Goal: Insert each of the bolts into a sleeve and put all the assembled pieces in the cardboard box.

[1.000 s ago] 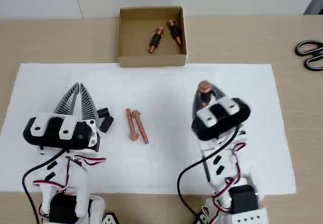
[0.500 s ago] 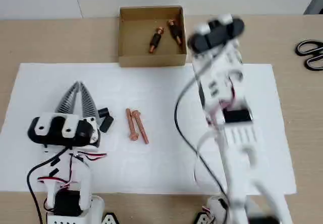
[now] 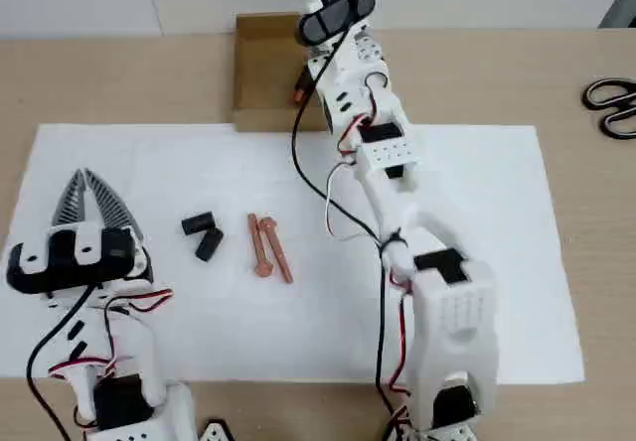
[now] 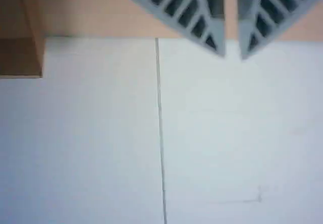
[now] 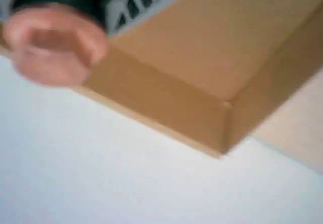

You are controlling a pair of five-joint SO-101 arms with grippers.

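Observation:
My right arm's wrist (image 3: 338,14) stretches over the cardboard box (image 3: 263,64). My right gripper (image 5: 96,12) is shut on an assembled bolt (image 5: 50,45) in its black sleeve, held above the box's back part. The arm hides most of the box's inside; a bit of one assembled piece (image 3: 298,93) shows. Two loose copper bolts (image 3: 268,247) lie side by side mid-paper, with two black sleeves (image 3: 204,234) just left of them. My left gripper (image 3: 81,175) hovers over the paper's left part, well left of the sleeves, its fingers (image 4: 214,37) nearly touching and holding nothing.
White paper (image 3: 477,193) covers the table's middle. Scissors (image 3: 611,103) lie at the far right on bare wood. The right arm's links and cables (image 3: 383,163) cross the paper from the front edge to the box.
My right arm swung from over the paper up to the box, carrying the assembled bolt. My left arm drew left, away from the sleeves.

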